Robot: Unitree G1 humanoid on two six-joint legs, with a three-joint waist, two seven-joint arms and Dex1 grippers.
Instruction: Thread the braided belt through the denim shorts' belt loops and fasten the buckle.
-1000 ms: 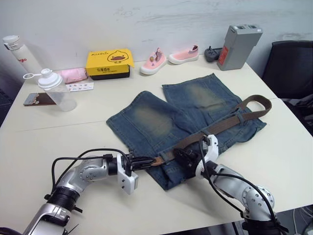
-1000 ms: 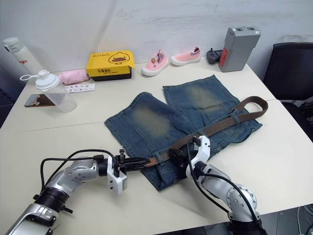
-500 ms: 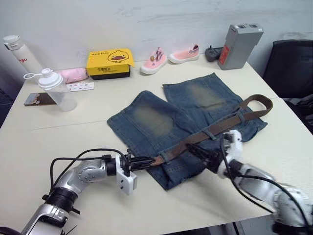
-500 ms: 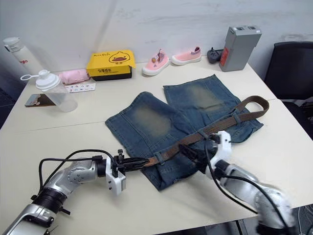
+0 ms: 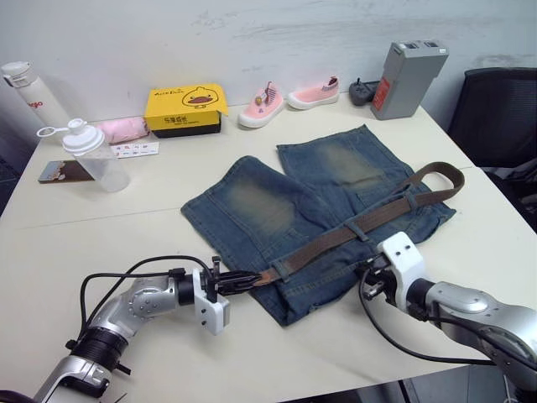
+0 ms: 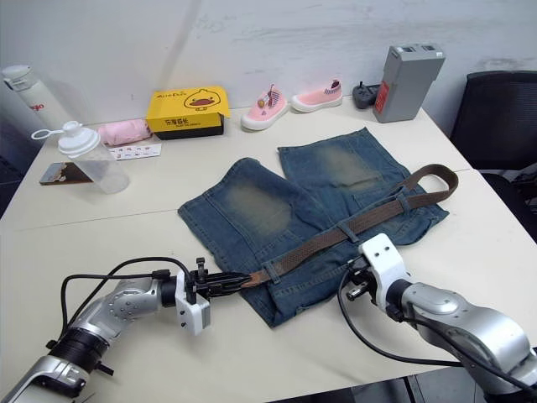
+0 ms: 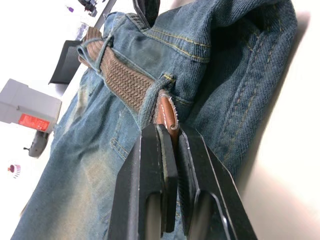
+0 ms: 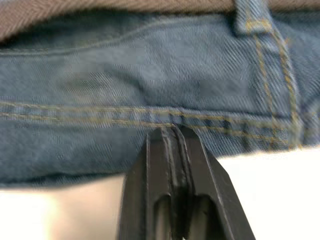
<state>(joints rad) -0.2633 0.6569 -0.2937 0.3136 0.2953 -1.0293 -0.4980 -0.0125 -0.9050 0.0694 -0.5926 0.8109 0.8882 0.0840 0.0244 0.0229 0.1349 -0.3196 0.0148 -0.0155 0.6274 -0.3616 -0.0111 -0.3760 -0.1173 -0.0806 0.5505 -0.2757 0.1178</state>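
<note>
Braided belt (image 5: 352, 227) lies on the denim shorts (image 5: 277, 206), between left claw (image 5: 245, 278) and right claw (image 5: 367, 270)

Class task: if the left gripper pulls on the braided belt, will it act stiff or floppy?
Probably floppy: the braided belt loops back on itself near the far end. Its woven texture likely grips the belt loops, so the denim shorts may drag along.

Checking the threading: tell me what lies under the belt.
The belt lies over the shorts, passing beneath belt loops. Its tip sits in the left pincer. Fabric directly beneath is covered.
</note>
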